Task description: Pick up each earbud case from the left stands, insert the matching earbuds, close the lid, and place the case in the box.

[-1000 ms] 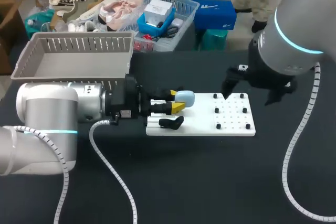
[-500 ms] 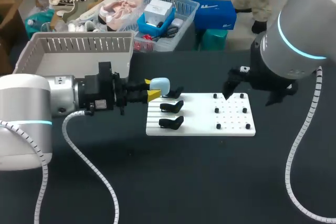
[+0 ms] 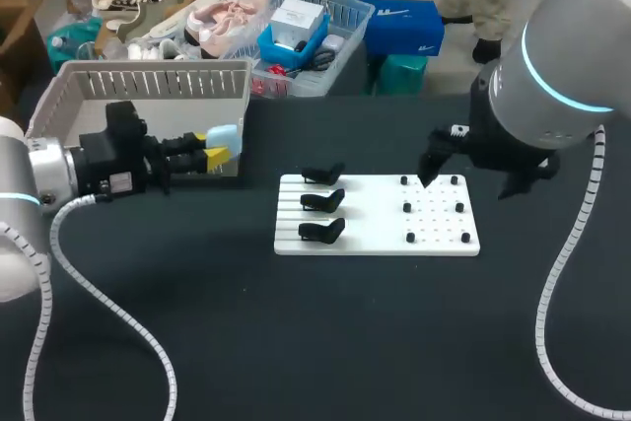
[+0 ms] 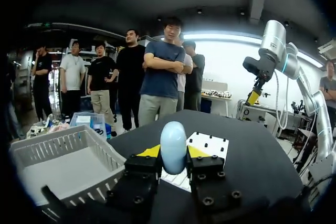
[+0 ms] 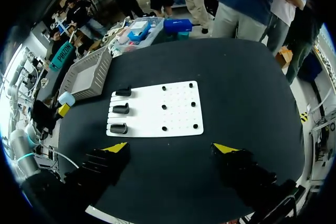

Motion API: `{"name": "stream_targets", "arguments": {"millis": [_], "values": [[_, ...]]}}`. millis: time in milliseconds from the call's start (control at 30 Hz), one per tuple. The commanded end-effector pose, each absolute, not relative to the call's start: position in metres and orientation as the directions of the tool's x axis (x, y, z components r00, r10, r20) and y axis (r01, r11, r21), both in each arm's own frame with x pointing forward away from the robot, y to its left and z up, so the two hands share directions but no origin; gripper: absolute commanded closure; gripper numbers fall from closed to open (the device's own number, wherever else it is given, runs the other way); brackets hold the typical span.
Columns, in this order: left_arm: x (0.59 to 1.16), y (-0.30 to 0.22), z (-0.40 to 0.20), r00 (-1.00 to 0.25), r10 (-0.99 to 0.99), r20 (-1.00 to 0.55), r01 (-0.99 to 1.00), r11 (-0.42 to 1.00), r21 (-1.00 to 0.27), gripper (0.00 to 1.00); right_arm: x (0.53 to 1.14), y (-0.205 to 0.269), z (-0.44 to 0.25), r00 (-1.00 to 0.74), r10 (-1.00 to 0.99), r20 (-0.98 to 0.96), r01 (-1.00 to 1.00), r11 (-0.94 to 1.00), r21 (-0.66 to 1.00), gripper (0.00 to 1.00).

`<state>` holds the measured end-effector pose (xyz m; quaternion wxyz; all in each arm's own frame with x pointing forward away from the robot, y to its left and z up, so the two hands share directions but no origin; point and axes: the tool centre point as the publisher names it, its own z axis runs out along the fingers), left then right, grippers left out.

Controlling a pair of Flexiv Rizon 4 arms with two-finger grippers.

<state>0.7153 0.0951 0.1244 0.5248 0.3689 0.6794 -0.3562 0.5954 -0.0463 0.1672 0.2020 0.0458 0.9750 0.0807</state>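
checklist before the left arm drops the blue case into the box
1. Left claw shut on the blue case: ok.
2. Case lid closed: ok, no gap shows.
3. Earbuds inside the case: cannot tell.
4. Case above the opening of the box: not ok, it is beside the box's wall.
5. Free floor in the box: ok.
6. Right claw open and far from the box: ok.

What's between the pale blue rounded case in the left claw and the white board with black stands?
Only bare black table, as the right wrist view shows; the grey slatted basket stands beside that stretch.
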Motion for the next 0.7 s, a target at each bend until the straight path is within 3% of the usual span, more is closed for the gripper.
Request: {"name": "stream_targets", "arguments": {"millis": [33, 333, 700], "values": [[0.719, 0.114, 0.125, -0.169, 0.128, -0.977, 0.778, 0.627, -0.052, 1.00, 0.593, -0.047, 0.166, -0.910, 0.126, -0.395, 0.058, 0.982, 0.179, 0.00], [0.756, 0.152, 0.119, -0.213, 0.145, -0.966, 0.687, 0.725, -0.042, 1.00, 0.593, -0.047, 0.166, -0.910, 0.126, -0.395, 0.058, 0.982, 0.179, 0.00], [0.816, 0.163, 0.109, -0.232, 0.177, -0.957, 0.673, 0.739, -0.026, 1.00, 0.593, -0.047, 0.166, -0.910, 0.126, -0.395, 0.058, 0.982, 0.179, 0.00]]}}
